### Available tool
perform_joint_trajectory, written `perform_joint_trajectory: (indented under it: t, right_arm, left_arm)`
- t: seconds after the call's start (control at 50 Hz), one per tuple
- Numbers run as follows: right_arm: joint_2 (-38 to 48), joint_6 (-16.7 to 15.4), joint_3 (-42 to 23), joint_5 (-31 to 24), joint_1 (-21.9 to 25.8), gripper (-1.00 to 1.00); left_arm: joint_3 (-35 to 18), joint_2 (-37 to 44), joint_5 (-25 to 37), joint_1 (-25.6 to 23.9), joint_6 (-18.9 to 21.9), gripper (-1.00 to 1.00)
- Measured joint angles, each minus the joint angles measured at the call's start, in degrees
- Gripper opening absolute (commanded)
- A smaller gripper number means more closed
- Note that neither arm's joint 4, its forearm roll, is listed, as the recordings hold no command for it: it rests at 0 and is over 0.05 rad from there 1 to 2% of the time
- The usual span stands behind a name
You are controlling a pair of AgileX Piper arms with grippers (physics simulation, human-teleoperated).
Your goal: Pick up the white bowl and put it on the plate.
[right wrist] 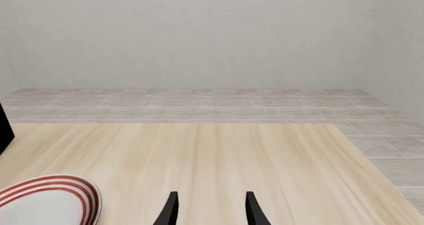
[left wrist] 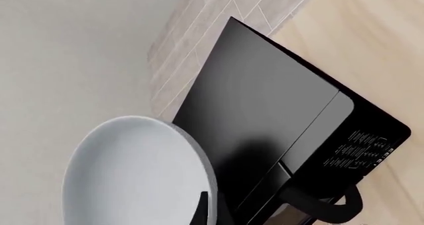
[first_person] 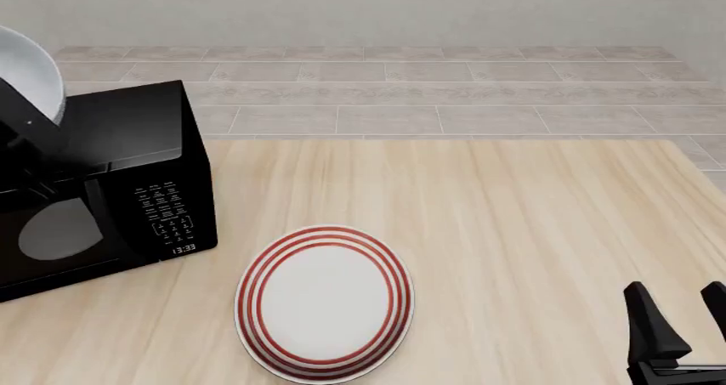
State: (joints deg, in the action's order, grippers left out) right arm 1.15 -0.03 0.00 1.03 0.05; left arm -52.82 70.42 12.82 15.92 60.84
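- White bowl [left wrist: 136, 178], plain, glossy and round with deep curved walls, is off the table: the left wrist view shows it tilted, with a dark finger [left wrist: 198, 211] of the left gripper on each side of its rim, so the gripper looks closed on the rim
- Nearest in the front view, the right gripper [first_person: 683, 324] waits at the near right corner of the light wooden table [first_person: 533, 232], fingers parted and holding nothing
- Next out, the flat round white plate [first_person: 325, 302] with three red rings lies bare on the table, just right of the microwave and well apart from the bowl
- Farther left stands the glossy black box-shaped microwave [first_person: 102, 185]; its panel display reads 13:33, the button labels too small to read, no brand visible
- Farthest, the bowl hangs above the microwave's far left corner, at the frame edge
- Judged progress: pick-up done; carrying the bowl over, levelling it, lowering it onto the plate and letting go remain
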Motion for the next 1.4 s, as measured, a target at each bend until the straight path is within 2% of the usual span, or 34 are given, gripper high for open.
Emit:
perform_joint_trajectory:
  t: [0.5,0.98,1.4]
  right_arm:
    - [0.0,0.0,0.0,0.0,0.0,1.0]
    - [0.0,0.0,0.0,0.0,0.0,1.0]
    - [0.0,0.0,0.0,0.0,0.0,1.0]
  left_arm:
    - [-0.42,-7.88,7.16,-2.69,-0.54,-1.0]
    - [-2.13,-15.79,17.56,-11.05,-4.03,-1.0]
    - [-5.74,-17.76,23.94,-19.48,-7.85,-1.0]
